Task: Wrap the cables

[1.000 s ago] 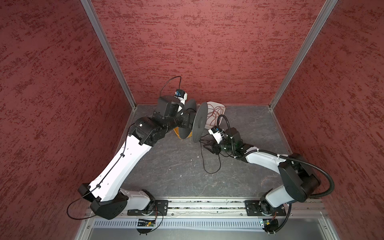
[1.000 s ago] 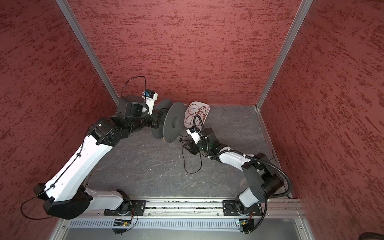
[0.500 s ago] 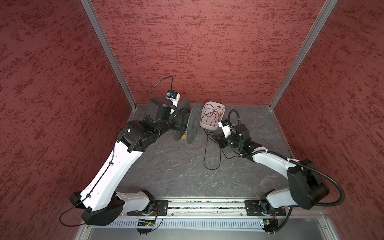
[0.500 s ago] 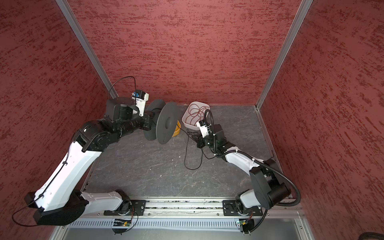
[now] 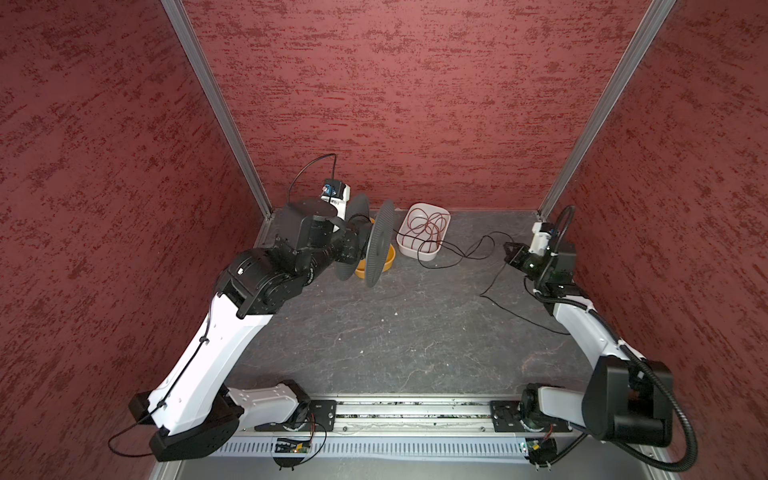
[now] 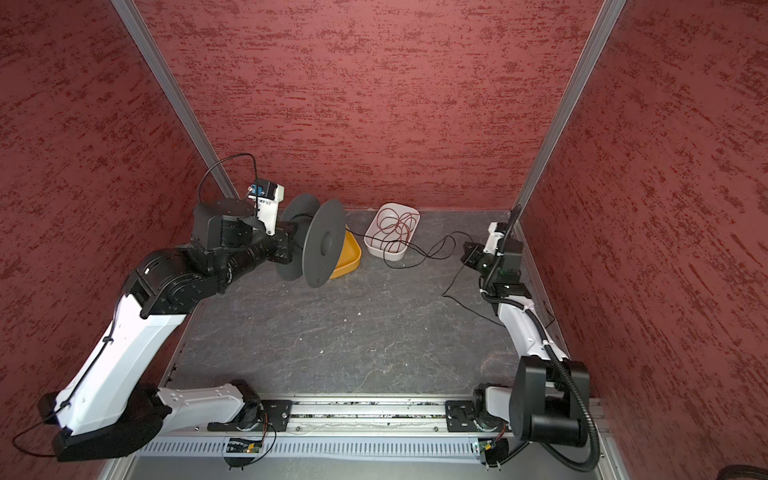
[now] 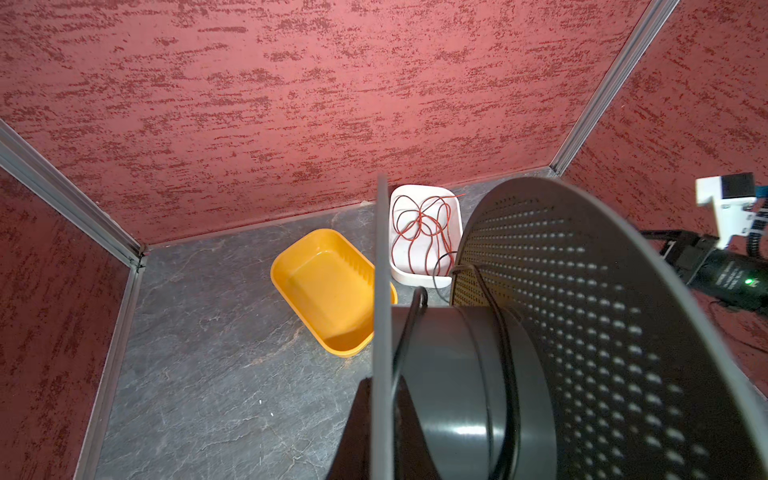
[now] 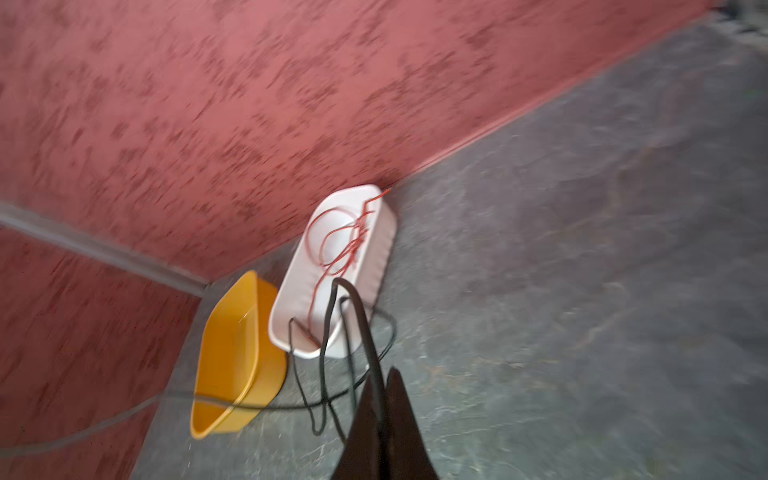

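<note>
Winding looks barely begun. Nearest, on the right of the worktop [image 5: 374, 332], a long slack run of the black wire [image 8: 365, 332] lies loose and bends away beside the right arm. Further back, the right tool [image 5: 512, 254] is pinched tight on that wire. The right wrist view is blurred, but the strand does enter between its fingers. From there the wire sags in loops past the front of the white tray [image 5: 419, 254] toward the spool [image 6: 324, 245]. The left tool [image 6: 291, 243] is clamped on the spool's flange and holds it on edge beside the yellow tray [image 6: 353, 259]. In the left wrist view the hub carries only about 2 strands and is otherwise bare. Furthest back, a red wire [image 5: 428, 220] sits tangled in the white tray, untouched. I judge that nearly all the winding remains: the loose black run first, then the red one.
</note>
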Robot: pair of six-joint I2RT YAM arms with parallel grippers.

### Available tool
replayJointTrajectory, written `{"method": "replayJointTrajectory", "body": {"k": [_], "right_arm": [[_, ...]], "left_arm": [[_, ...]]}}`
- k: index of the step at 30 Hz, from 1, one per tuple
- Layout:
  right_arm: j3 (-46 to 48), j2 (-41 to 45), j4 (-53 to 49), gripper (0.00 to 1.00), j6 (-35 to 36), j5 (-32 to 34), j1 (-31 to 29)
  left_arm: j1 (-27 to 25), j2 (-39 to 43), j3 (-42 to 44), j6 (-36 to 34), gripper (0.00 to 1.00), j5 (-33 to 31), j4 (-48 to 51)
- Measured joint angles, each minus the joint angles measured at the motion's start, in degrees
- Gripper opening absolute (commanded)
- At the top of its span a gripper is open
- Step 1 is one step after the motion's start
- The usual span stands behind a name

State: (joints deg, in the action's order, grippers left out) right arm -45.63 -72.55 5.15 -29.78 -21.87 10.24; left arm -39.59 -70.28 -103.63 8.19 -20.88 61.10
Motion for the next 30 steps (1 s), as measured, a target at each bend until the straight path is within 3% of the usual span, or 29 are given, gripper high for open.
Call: {"method": "replayJointTrajectory", "body": {"k": [6, 10, 13, 18, 24, 30], "right_arm": [[-3.78, 0.26, -8.24, 0.0, 0.2, 7.34, 9.46], [-6.03, 0.55, -13.29, 0.19, 2.93, 17.59, 10.56], [-6.91, 0.55, -15.45, 0.49, 4.63, 22.53, 10.6], [-6.47, 1.4, -16.37, 0.81, 7.89, 25.18, 9.4], [-5.11, 3.08, -13.0, 0.83, 14.86, 25.31, -2.03], [1.79, 1.49, -1.75, 0.82, 18.05, 15.56, -12.48]], "left_arm": [[-0.07, 0.0, 0.0, -0.07, 0.0, -1.86, 0.83], [-0.28, 0.02, 0.0, -0.07, 0.0, -2.36, 0.87], [-0.31, 0.0, -0.17, -0.09, 0.0, -2.43, 1.01], [-0.42, 0.0, -0.42, -0.09, 0.0, -2.34, 1.01], [-1.49, -0.98, -0.42, -0.04, 0.0, -2.05, 1.01], [-1.62, -2.45, -0.42, 0.57, 0.0, -1.86, 1.03]]}}
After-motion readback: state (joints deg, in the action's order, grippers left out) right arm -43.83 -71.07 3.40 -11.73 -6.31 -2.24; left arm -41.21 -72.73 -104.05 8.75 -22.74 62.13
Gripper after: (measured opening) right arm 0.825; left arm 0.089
